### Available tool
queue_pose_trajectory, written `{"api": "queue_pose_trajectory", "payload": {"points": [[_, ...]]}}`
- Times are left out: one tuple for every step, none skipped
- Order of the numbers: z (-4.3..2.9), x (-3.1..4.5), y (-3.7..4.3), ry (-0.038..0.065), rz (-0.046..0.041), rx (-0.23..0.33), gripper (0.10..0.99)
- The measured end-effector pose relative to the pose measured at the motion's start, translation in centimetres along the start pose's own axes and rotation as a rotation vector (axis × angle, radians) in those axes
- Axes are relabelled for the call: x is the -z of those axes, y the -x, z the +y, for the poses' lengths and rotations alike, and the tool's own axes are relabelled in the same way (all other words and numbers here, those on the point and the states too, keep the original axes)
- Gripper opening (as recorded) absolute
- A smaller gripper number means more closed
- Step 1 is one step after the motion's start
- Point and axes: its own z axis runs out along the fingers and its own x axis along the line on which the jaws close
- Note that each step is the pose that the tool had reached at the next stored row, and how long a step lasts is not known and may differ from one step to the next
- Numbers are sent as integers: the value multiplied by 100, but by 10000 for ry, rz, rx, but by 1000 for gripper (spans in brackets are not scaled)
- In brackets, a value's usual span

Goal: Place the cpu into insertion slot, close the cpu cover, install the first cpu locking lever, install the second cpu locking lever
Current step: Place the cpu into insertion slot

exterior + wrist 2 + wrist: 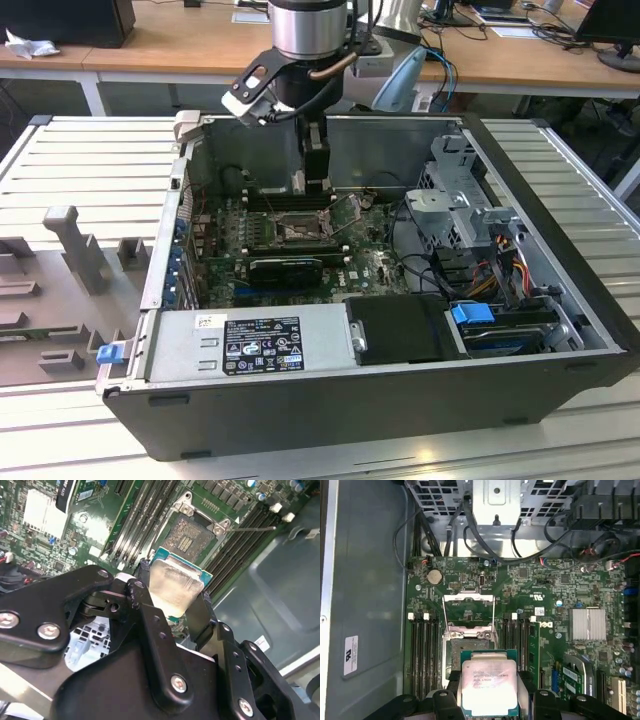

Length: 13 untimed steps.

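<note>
- Inside an open computer case (400, 420) lying on a ribbed metal table (570, 180), the exterior view shows the robot arm reaching down from above, its gripper (314, 172) lowered over the far part of the green circuit board (375, 262).
- In the same view the socket (298, 228) sits just in front of and below the gripper, with a black card (285, 267) nearer the camera and a drive cage (455, 215) toward the exterior view's right.
- In the second wrist view, the gripper (172, 599) is closed partway, its two black fingers (146, 607) clamped on opposite edges of the chip (175, 582), whose silver top faces the camera.
- The socket (187, 537) lies beyond the chip in this view, its contact field exposed, and long memory slots (142, 517) run beside it.
- In the first wrist view, the chip (489, 685) hangs in the gripper (489, 696) and overlaps one corner of the socket (454, 652); whether it touches the socket cannot be told.
- The cover (468, 599) stands swung open on the far side of the socket, toward the drive cage, with thin wire levers (444, 617) running along its sides.
- A finned silver heat sink (588, 625) and a coin battery (435, 576) sit elsewhere on the board.
</note>
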Motion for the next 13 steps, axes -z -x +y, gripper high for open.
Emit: {"api": "queue_pose_trajectory", "payload": {"points": [[-2, -23, 0, -1, 7, 88, 529], [-3, -39, 1, -2, 9, 116, 529], [-4, -52, 1, -2, 9, 124, 529], [-4, -56, 1, -3, 9, 124, 529], [-4, -60, 1, -3, 8, 125, 529], [-5, -68, 1, -1, 11, 125, 529], [-5, -74, 1, -1, 11, 125, 529], [-7, -94, 1, -2, 9, 127, 529], [-9, -107, 2, -2, 11, 127, 529], [-10, -115, 2, -2, 10, 126, 529], [-12, -129, 2, -2, 10, 125, 529], [-13, -144, 2, -2, 10, 125, 529], [-13, -148, 2, -3, 9, 125, 529]]}}
